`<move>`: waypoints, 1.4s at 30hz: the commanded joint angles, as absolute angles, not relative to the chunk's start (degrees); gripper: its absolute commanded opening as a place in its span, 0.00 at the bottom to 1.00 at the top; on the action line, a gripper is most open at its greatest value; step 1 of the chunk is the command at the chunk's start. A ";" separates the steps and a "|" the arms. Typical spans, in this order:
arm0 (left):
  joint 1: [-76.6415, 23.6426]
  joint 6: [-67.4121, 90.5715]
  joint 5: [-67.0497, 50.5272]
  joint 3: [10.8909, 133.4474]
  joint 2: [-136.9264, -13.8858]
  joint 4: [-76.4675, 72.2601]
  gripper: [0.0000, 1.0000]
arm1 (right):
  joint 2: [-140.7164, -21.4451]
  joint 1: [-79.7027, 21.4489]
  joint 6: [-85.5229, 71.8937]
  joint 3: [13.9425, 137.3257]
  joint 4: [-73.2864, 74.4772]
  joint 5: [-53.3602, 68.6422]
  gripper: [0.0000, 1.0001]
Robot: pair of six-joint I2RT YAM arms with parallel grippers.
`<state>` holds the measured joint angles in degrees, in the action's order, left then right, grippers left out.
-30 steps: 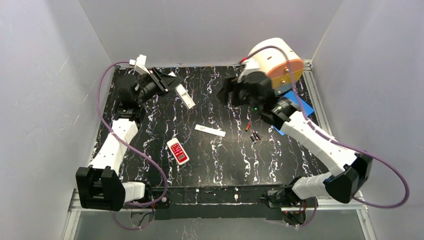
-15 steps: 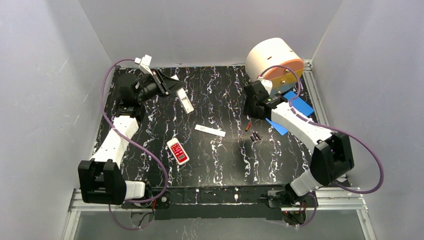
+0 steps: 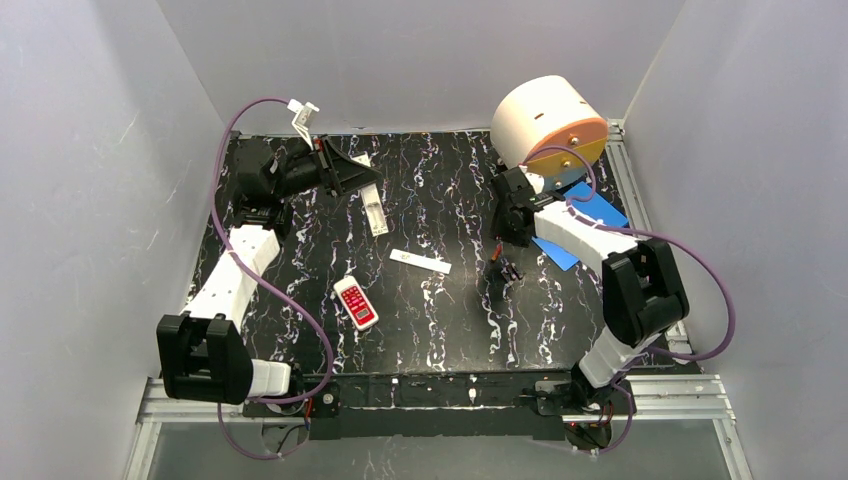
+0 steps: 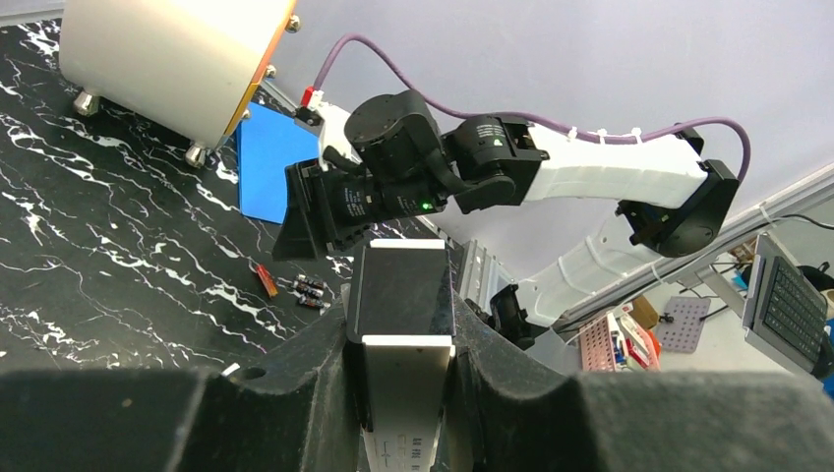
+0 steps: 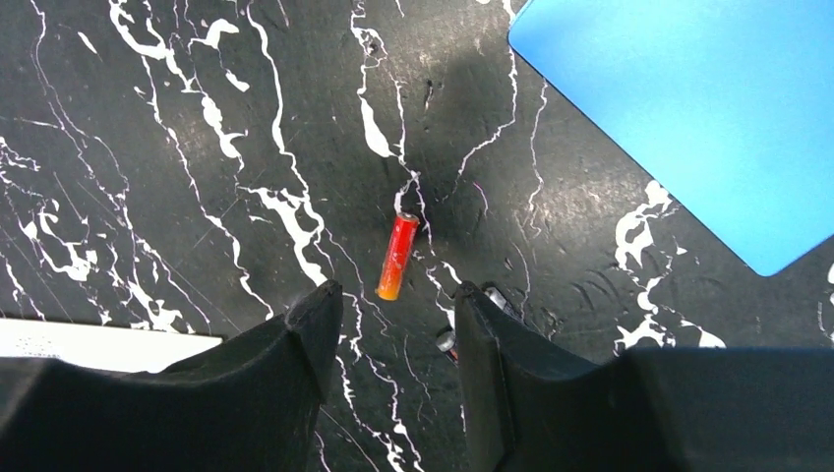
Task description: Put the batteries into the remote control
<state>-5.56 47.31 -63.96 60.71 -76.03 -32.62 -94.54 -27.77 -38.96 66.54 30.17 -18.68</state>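
Note:
My left gripper (image 3: 360, 182) is shut on the remote control (image 3: 376, 214), a long white bar held above the table's back left. In the left wrist view the remote control (image 4: 405, 393) sits clamped between the fingers of the left gripper (image 4: 403, 334), its dark recess (image 4: 401, 290) facing the camera. My right gripper (image 5: 393, 297) hangs open, low over the batteries, with nothing between its fingers. The red-orange battery (image 5: 398, 256) lies just ahead of the tips. Two black batteries (image 5: 447, 342) peek out beside the right finger. From above, the batteries (image 3: 508, 270) lie under the right gripper (image 3: 508, 232).
A thin white strip (image 3: 420, 262) lies mid-table, also at the right wrist view's lower left as a white strip (image 5: 89, 344). A short remote with red buttons (image 3: 356, 303) lies nearer the front. A white drum (image 3: 548, 125) and a blue sheet (image 3: 592, 212) sit back right.
The right arm has come down from high at the back to just over the batteries, its jaws narrowing. The left gripper has turned slightly with the remote.

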 commanded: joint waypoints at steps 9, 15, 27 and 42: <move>-5.71 46.40 -63.93 61.54 -75.42 -34.83 0.00 | -101.86 -27.86 -41.72 69.76 29.75 -19.54 0.40; -5.73 46.32 -63.43 61.28 -75.92 -34.85 0.00 | -103.82 -27.95 -40.22 70.58 28.90 -17.89 0.43; -5.71 46.49 -62.49 61.71 -77.07 -34.80 0.00 | -107.58 -27.97 -40.19 71.59 30.24 -16.79 0.32; -5.76 48.10 -60.12 60.16 -77.85 -34.88 0.00 | -105.53 -28.41 -30.14 76.31 32.35 -17.90 0.17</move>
